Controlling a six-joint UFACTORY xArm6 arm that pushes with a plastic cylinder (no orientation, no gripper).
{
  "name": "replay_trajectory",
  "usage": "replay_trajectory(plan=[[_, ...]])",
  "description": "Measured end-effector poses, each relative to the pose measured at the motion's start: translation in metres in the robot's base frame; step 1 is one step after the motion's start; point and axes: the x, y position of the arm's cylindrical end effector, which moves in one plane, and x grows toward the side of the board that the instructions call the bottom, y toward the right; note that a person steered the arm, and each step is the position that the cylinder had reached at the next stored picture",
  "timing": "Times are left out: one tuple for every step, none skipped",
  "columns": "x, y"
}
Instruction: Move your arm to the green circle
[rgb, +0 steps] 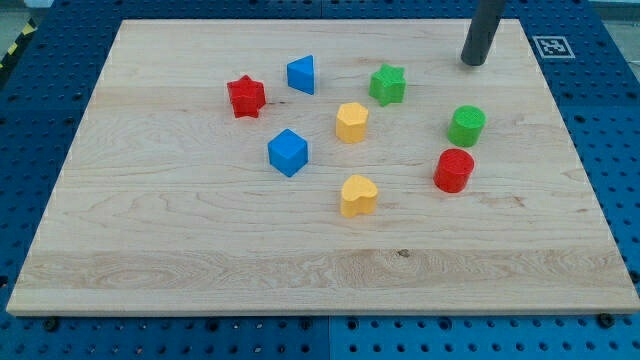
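Observation:
The green circle (466, 126) is a short green cylinder at the board's right, just above the red circle (454, 170). My tip (473, 62) rests on the board near the view's top right, directly above the green circle with a clear gap between them. The green star (387, 84) lies to the tip's lower left.
A red star (246, 96), a blue triangular block (301, 75), a blue cube (288, 152), a yellow hexagonal block (351, 122) and a yellow heart (358, 195) sit across the wooden board (180, 250). A black-and-white marker (551, 46) is at the board's top right corner.

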Motion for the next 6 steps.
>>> replay_trajectory(plan=[[0.006, 0.0], [0.047, 0.004], [0.093, 0.019], [0.14, 0.006], [0.169, -0.047], [0.196, -0.06]])
